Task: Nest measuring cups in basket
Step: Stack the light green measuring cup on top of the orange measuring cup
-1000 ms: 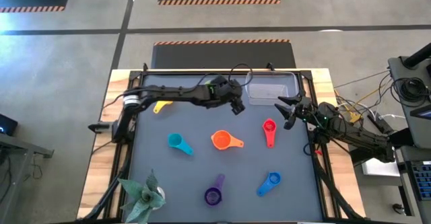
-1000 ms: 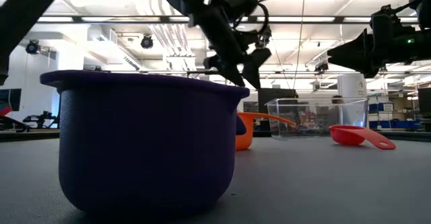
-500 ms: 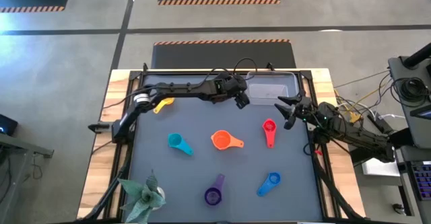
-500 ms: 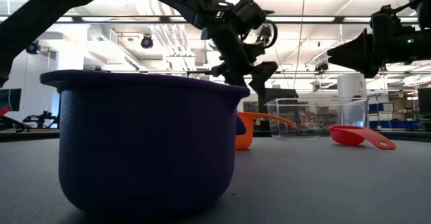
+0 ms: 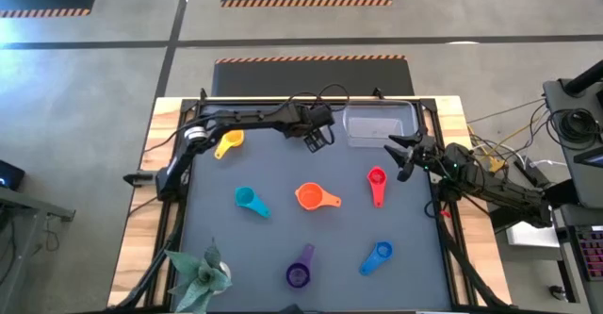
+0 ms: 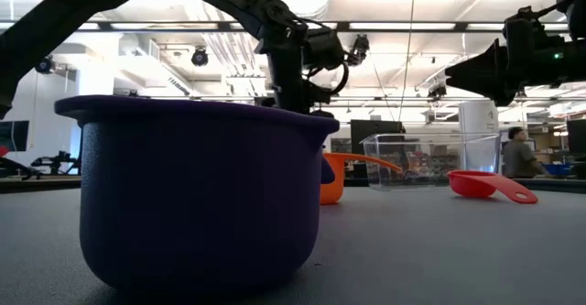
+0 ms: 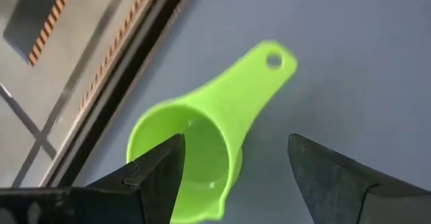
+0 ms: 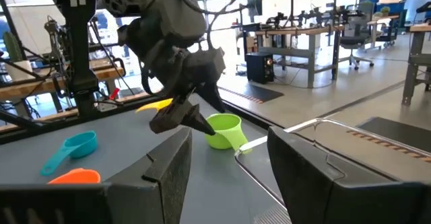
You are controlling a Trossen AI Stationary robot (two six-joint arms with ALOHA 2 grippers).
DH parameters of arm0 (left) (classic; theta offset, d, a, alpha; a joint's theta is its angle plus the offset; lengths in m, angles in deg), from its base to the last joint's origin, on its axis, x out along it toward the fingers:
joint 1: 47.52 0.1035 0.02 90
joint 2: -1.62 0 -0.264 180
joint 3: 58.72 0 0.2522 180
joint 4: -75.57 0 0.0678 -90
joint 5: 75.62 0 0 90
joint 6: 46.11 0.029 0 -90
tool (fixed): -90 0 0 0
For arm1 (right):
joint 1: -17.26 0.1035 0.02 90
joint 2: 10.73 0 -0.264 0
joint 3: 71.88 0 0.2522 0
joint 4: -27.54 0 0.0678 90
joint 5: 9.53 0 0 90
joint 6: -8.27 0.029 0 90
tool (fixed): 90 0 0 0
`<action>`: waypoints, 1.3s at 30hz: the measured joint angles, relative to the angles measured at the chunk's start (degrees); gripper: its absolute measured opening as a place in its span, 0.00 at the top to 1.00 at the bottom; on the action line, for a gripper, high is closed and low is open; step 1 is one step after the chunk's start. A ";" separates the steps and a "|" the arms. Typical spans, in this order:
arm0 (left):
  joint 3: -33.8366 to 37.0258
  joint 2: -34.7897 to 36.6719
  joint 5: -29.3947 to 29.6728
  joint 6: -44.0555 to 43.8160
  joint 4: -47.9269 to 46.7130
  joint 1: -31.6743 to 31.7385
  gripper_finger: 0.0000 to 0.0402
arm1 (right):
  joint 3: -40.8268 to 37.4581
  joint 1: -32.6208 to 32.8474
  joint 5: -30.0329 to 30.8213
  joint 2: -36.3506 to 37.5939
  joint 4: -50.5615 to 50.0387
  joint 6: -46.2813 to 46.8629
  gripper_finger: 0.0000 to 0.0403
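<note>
My left gripper [image 5: 316, 138] hangs open near the table's far edge, left of the clear basket [image 5: 380, 125]. The green cup [image 7: 202, 143] lies on the mat right below it, bowl between the spread fingers and handle [image 7: 269, 62] pointing away; the arm hides it in the high view. My right gripper [image 5: 400, 158] waits open at the basket's near right corner, beside the red cup [image 5: 377, 182]. On the mat lie the yellow [image 5: 228, 144], teal [image 5: 250, 199], orange [image 5: 316, 197], purple [image 5: 300, 272] and blue [image 5: 376, 256] cups.
A potted plant [image 5: 200, 276] stands at the near left corner. In the low view the purple cup [image 6: 197, 195] fills the foreground, with the orange cup [image 6: 334, 179], the basket [image 6: 430, 158] and the red cup [image 6: 485, 184] behind it. A person [image 6: 517, 154] stands far back.
My left gripper has swung from beside the basket toward the table's left along the far edge and has turned to point more steeply down, ending over the green cup. The right arm and the cups have kept still.
</note>
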 joint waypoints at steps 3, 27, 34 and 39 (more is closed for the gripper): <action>0.04 0.00 -1.91 -0.27 -2.15 0.72 0.39 | 0.00 -0.02 0.00 0.00 0.00 0.00 0.55; 6.35 0.00 -6.64 1.27 1.87 4.24 0.59 | 0.00 -0.01 0.00 0.00 0.02 0.02 0.55; 6.38 0.00 -9.51 -0.13 -0.04 5.32 0.97 | 0.00 -0.02 0.00 0.00 0.04 0.08 0.55; 6.39 0.36 -10.84 -2.81 -0.26 5.44 0.99 | 0.02 -0.01 0.00 0.00 0.04 0.00 0.55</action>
